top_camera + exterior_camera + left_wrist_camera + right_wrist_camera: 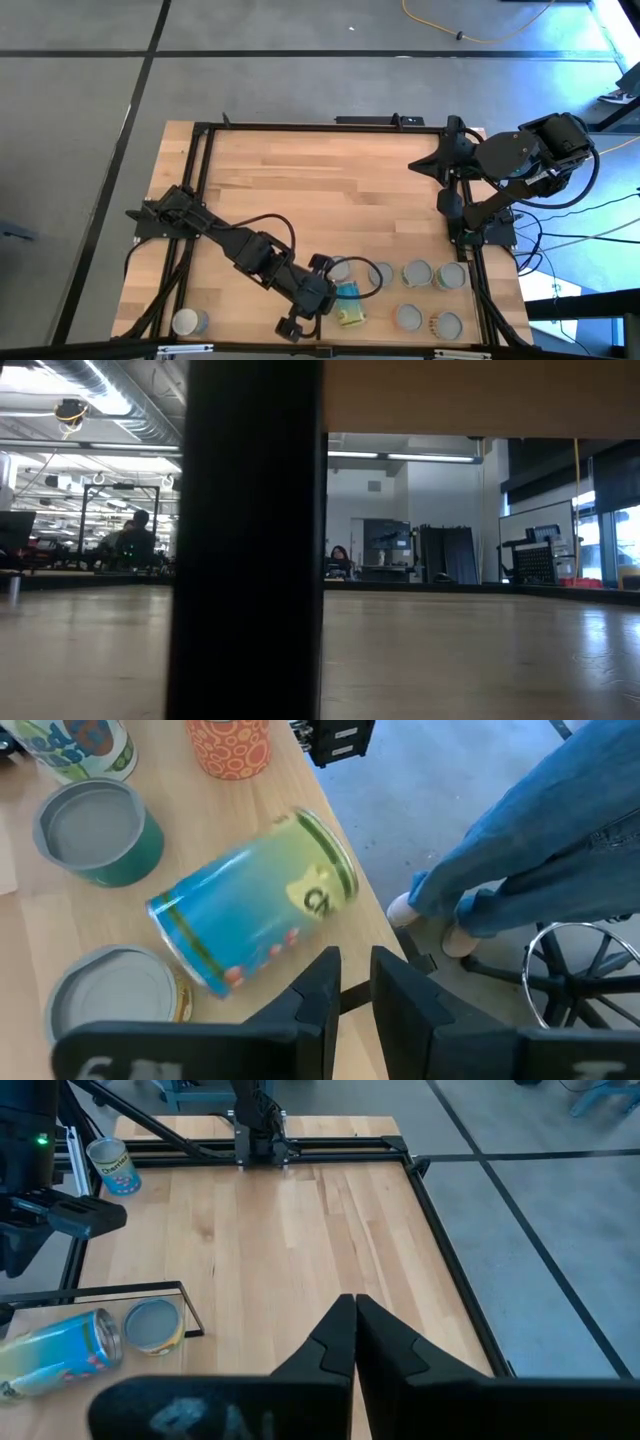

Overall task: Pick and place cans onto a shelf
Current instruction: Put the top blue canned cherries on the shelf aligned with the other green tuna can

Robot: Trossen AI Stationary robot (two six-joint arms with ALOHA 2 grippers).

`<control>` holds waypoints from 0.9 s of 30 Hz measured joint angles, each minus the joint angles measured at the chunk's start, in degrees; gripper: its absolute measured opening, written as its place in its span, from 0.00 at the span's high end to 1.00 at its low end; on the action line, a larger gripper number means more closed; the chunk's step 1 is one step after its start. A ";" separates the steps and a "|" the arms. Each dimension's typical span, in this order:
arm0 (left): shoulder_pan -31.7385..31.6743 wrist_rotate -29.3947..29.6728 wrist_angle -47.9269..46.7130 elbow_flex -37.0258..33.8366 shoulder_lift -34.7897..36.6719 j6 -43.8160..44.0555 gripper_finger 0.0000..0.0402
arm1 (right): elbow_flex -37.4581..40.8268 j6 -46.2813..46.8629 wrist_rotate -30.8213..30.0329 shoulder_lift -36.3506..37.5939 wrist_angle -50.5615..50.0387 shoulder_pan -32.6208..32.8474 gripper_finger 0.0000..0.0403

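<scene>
A blue-and-yellow can (pixel 349 303) lies on its side at the lower middle of the high view, near the table's (pixel 300 190) front edge, with upright cans (pixel 416 273) just right of it. The left tool (pixel 308 300) sits just beside it, fingers slightly parted, gripping nothing. The right tool (pixel 354 1312), closed and empty, waits at upper right.

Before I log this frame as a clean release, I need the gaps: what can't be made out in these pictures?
- Low view: a dark post fills the middle; no cans or grippers show.
- High view: the left gripper covers part of the tipped blue can; contact unclear.
- Left wrist view: the lying can's label is blurred, unreadable.
- Right wrist view: the right gripper is shut; the can row is cut off at the edge.
</scene>
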State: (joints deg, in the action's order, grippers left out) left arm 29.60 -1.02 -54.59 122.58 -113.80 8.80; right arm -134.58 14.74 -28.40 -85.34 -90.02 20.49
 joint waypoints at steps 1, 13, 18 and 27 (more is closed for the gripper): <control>-0.06 0.00 -0.02 0.00 0.00 0.00 0.87 | 0.00 0.00 0.00 0.00 0.00 0.00 0.98; -0.52 0.02 -1.19 1.06 0.49 0.01 0.87 | 0.00 -4.70 5.72 -0.36 0.00 1.39 0.98; -0.50 3.25 -7.16 8.67 0.60 1.11 0.87 | 1.75 -6.13 7.62 -1.71 0.04 6.99 0.98; -1.10 12.88 -10.90 11.45 6.01 3.85 0.87 | 13.05 -0.77 0.78 -5.23 0.15 17.38 0.98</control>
State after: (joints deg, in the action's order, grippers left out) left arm 28.50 11.86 -65.49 134.03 -107.79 12.65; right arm -121.54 13.97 -27.62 -90.57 -89.87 37.87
